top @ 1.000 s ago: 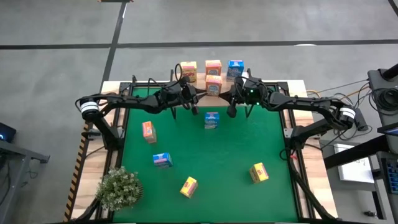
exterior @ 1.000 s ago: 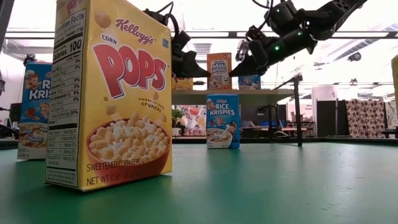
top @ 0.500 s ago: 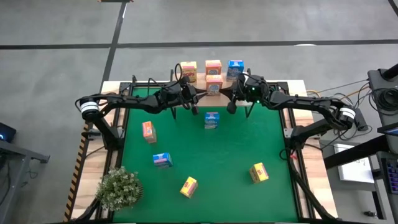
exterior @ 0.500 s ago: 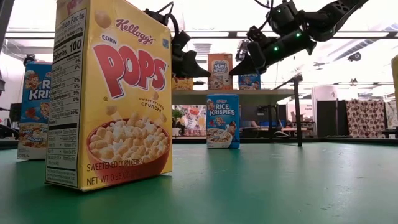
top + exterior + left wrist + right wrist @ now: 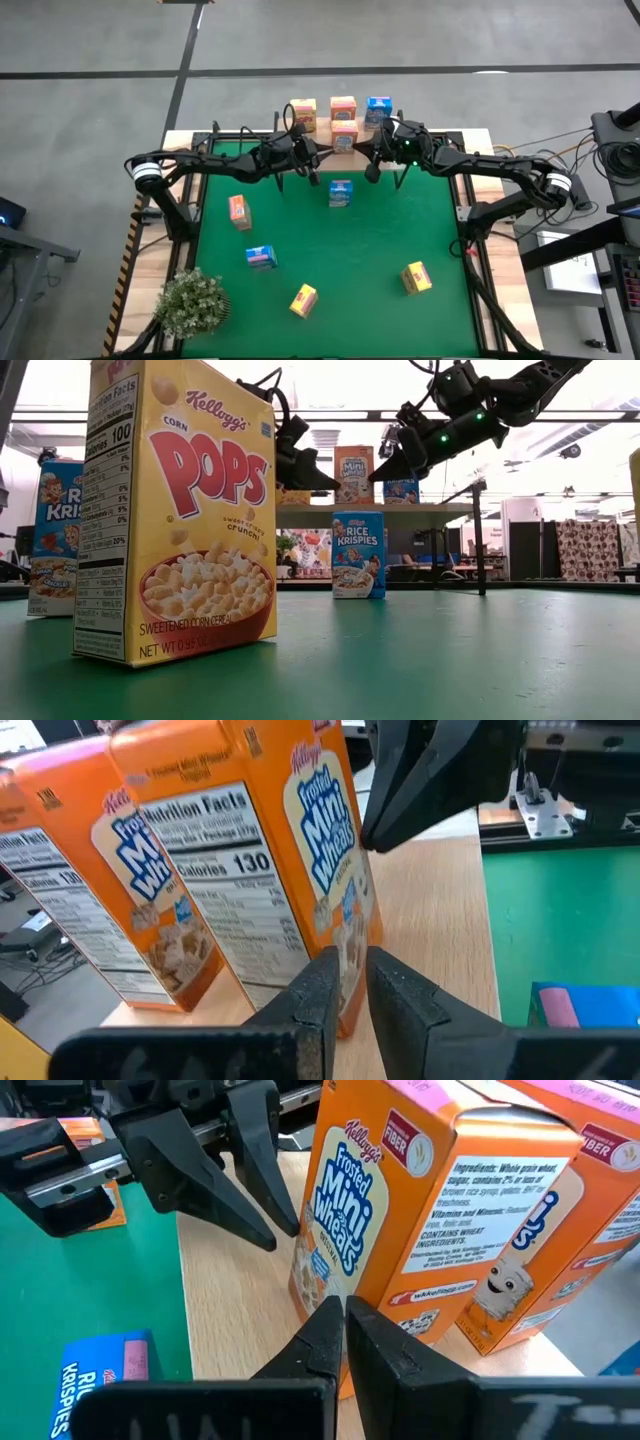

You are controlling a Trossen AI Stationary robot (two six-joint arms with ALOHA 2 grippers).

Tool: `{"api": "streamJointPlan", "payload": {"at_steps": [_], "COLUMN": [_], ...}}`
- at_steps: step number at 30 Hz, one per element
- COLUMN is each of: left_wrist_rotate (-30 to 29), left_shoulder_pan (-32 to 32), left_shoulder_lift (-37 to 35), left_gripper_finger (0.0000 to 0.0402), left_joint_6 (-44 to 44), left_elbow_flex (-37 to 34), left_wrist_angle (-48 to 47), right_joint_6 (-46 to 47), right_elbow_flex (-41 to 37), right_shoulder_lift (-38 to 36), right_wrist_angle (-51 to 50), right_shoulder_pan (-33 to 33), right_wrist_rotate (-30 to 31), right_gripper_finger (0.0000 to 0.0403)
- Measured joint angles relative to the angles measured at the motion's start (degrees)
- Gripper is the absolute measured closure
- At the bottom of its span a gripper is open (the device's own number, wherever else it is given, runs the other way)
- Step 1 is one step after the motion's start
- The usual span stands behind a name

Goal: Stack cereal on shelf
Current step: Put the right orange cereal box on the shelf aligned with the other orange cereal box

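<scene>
Up on the far shelf [image 5: 330, 135], both nearly closed, empty-handed grippers, left gripper [image 5: 318, 150] and right gripper [image 5: 371, 152], flank the front orange cereal box [image 5: 344, 137]. A sideways nudge could topple it off the near edge.

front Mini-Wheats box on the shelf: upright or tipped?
Upright. The front Mini-Wheats box stands on its base on the shelf, printed face vertical in both wrist views.
</scene>
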Motion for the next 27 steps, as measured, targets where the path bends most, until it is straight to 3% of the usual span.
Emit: {"api": "streamJointPlan", "payload": {"at_steps": [27], "left_wrist_rotate": [-3.0], "left_shoulder_pan": [0.5], "left_shoulder_lift": [0.3], "left_gripper_finger": [0.0364], "left_joint_6": [0.5], "left_elbow_flex": [0.0], "left_wrist_angle": [0.7], "right_joint_6": [-1.5], "right_elbow_flex": [0.0], "right_shoulder_lift": [2.9], "right_wrist_angle": [3.4], "right_shoulder_pan": [0.0], "right_wrist_rotate": [2.0], "right_gripper_finger": [0.0394]}}
